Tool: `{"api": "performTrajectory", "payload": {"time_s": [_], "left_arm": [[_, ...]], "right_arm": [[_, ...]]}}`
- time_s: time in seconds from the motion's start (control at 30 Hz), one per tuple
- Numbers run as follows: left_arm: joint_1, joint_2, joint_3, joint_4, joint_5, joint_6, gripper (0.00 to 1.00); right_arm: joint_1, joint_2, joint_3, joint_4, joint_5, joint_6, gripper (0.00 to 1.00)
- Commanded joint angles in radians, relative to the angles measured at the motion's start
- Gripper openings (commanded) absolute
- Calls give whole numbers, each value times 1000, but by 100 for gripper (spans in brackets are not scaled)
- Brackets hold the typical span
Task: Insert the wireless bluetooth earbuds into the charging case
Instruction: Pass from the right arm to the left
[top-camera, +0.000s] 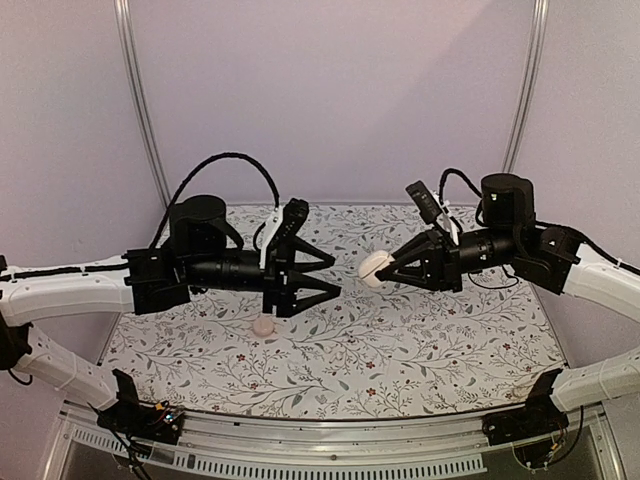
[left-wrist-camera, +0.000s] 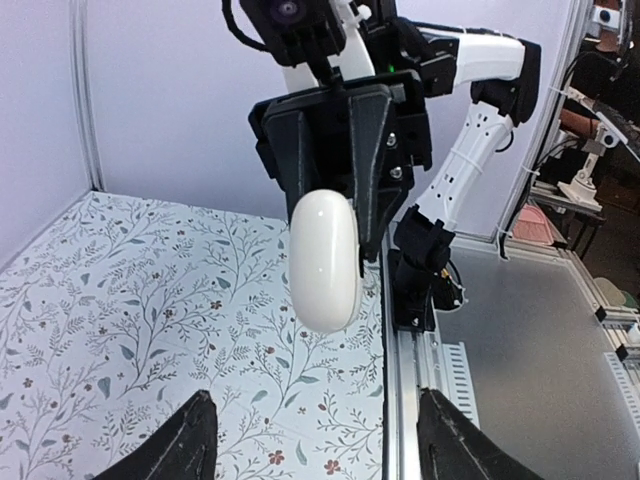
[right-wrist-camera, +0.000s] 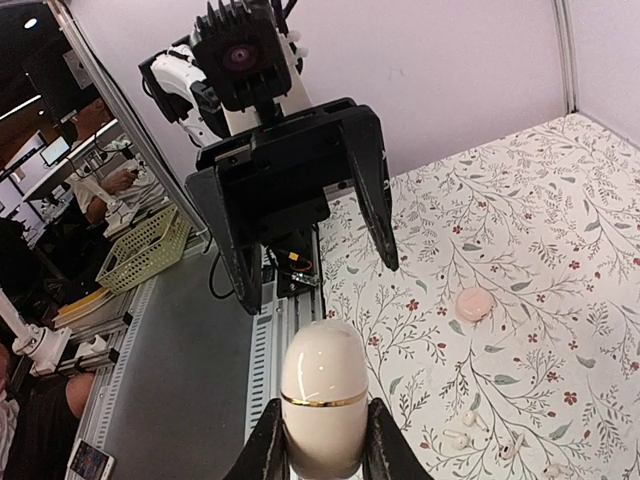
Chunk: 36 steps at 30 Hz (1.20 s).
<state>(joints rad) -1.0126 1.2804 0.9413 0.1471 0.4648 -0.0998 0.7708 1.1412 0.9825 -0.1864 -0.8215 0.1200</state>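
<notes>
My right gripper (top-camera: 383, 268) is shut on the charging case (top-camera: 372, 268), a closed cream pebble with a gold seam, and holds it in the air above the mat. In the right wrist view the case (right-wrist-camera: 322, 375) sits upright between my fingers (right-wrist-camera: 268, 440). My left gripper (top-camera: 337, 275) is open and empty, and points at the case from a short gap away. In the left wrist view the case (left-wrist-camera: 325, 262) hangs ahead of its spread fingers (left-wrist-camera: 190, 445). A pale pink rounded lump (top-camera: 263, 326) lies on the mat below the left gripper, and also shows in the right wrist view (right-wrist-camera: 473, 303).
Three small white stemmed earbud-shaped pieces (right-wrist-camera: 456, 440) lie on the floral mat (top-camera: 420, 350) close to the pink lump. An aluminium rail (top-camera: 330, 440) runs along the near edge. White walls stand at the back and sides.
</notes>
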Motion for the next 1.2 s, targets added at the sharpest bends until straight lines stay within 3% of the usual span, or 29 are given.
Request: {"api": "performTrajectory", "payload": {"time_s": [0.0,0.33,0.53,1.17], "left_arm": [[16,1,-20,171,-47,-61,68],[-11,125,50,249,66,-149,54],[-21,168,66,307,132,-186,52],[-26,220,114,325,164,-229,32]], "right_arm": [[-7,-36,-24,171,24,71,15],[-6,-12,-15,212,-25,86,17],[-5,-1,-16,202,-41,76,17],[5,11,-16,135,-42,37,19]]}}
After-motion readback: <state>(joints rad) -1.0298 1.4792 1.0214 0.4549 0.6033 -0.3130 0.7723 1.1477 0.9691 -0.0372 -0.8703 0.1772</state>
